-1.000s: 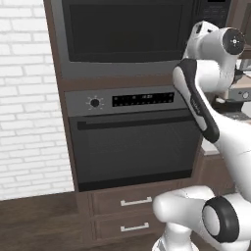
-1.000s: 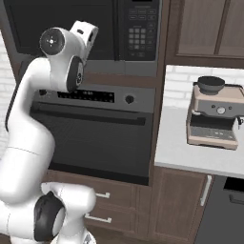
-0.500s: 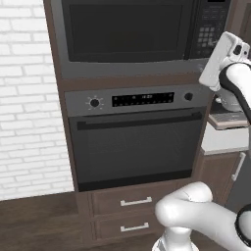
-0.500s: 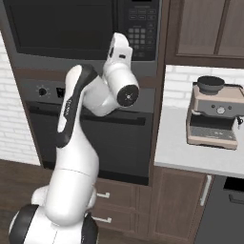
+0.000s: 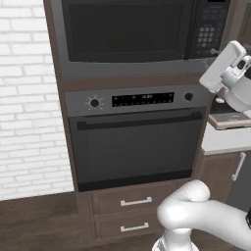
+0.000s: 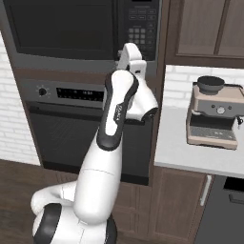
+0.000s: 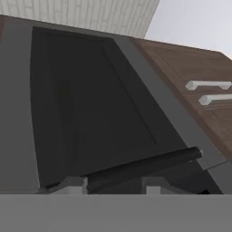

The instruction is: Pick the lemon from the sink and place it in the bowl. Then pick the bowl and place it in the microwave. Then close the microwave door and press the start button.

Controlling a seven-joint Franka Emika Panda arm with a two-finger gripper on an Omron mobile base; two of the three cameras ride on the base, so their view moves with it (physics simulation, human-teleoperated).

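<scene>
While the white arm's two-finger gripper [image 6: 125, 53] is raised near the lower edge of the keypad [image 6: 139, 29], the built-in dark grey microwave [image 5: 132, 32] has its wide black-glass door [image 5: 128, 30] shut. The start button presumably sits on that keypad, just above the hand. The hand camera looks down the oven door [image 7: 90, 113] and its bar handle [image 7: 145, 167]. I cannot tell the jaws' state.

Microwave [image 5: 130, 32] above oven [image 5: 135, 142]; drawers [image 5: 128, 215] below oven; coffee machine [image 6: 212, 114] on counter [image 6: 200, 152], right of oven.
</scene>
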